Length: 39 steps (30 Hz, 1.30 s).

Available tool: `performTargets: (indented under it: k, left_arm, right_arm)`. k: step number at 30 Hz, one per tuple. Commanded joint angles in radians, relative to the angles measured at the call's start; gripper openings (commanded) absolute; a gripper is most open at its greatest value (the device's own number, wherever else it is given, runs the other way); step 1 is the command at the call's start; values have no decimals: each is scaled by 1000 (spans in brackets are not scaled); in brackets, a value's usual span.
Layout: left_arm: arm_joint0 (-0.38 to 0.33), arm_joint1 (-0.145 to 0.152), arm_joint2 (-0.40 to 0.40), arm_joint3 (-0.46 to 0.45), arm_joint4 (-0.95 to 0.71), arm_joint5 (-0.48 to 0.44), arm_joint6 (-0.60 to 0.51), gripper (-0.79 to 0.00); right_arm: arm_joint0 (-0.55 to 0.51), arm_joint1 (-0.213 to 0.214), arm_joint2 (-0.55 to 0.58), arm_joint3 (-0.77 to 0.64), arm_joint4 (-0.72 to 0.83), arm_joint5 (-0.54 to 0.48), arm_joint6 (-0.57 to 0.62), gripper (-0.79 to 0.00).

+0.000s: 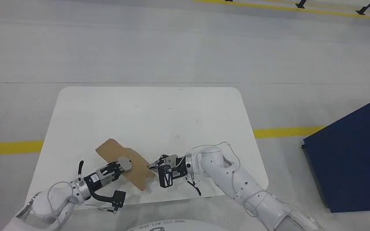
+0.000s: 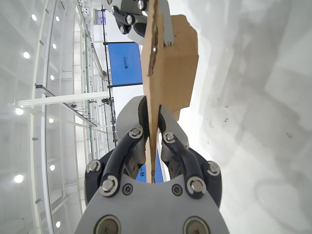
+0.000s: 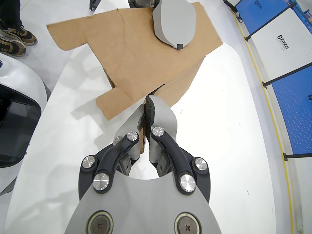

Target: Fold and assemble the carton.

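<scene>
Where your left gripper (image 2: 151, 116) closes on one edge of the flat cardboard carton (image 3: 136, 57), your right gripper (image 3: 149, 109) pinches the opposite edge, so the sheet spans the gap between the two. You see both pairs of jaws clamped tight on the cardboard, which hangs unfolded over the white table (image 1: 173, 115), its flaps spreading out beside each grip.

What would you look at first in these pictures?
The flat brown carton jumps out, near the front edge of the white table. The left claw pinches one side of it, and the right claw pinches a flap on the opposite side.
</scene>
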Motion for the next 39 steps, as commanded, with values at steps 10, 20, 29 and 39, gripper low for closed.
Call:
performTargets:
  k: [10,20,29,39]
  left_arm:
    - [108,22,-133,-59,-54,71,-5,-785]
    - [124,27,-150,-68,-58,49,12,-785]
    - [51,29,-227,-152,-396,-160,112,-785]
    - [51,35,-306,-241,-557,-313,100,-785]
  right_arm:
    - [-174,59,164,-117,-28,123,-100,0]
    - [-371,99,329,-228,-48,242,-188,0]
    - [-371,99,329,-228,-48,242,-188,0]
    - [-371,99,329,-228,-48,242,-188,0]
